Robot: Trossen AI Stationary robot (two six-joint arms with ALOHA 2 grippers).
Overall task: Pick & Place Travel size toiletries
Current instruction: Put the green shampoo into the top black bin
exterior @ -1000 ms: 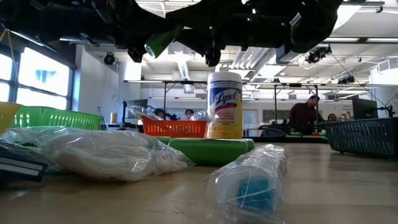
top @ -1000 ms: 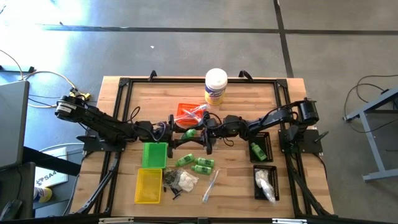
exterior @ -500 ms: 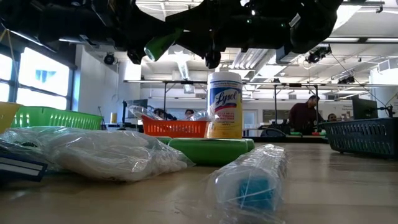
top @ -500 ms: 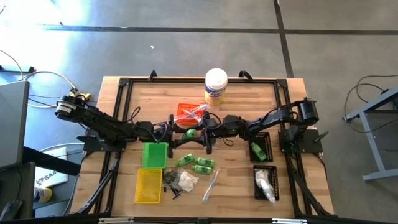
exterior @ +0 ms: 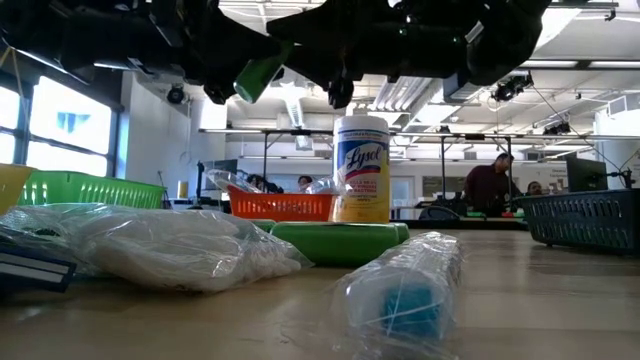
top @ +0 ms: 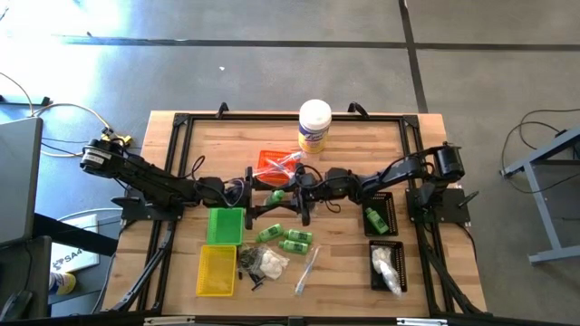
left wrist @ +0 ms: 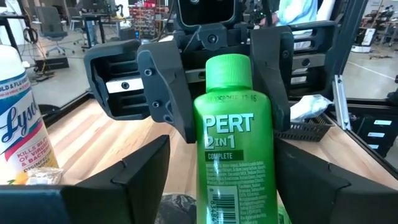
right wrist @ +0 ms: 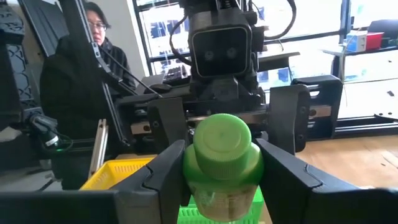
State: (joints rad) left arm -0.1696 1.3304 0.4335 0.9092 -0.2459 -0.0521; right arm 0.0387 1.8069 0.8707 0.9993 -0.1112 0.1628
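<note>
- Mid-table, handover: left gripper (top: 260, 194) fingers spread clear of green Pert bottle (left wrist: 233, 155); right gripper (top: 292, 194) clamps its cap.
- Green tray (top: 226, 225), yellow tray (top: 217, 269): appear unfilled.
- Loose: three green bottles (top: 283, 238), bagged bits, wrapped stick.
- Black trays (top: 384, 237): bottle, white bags. Approx. half done.

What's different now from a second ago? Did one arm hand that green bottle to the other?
The green bottle, held up between the two arms, dipped slightly in the low view. The left gripper now stands open around it, while the right gripper is clamped on its cap, so it looks passed over to the right. Everything else, such as the white canister and orange tray, stayed put.
</note>
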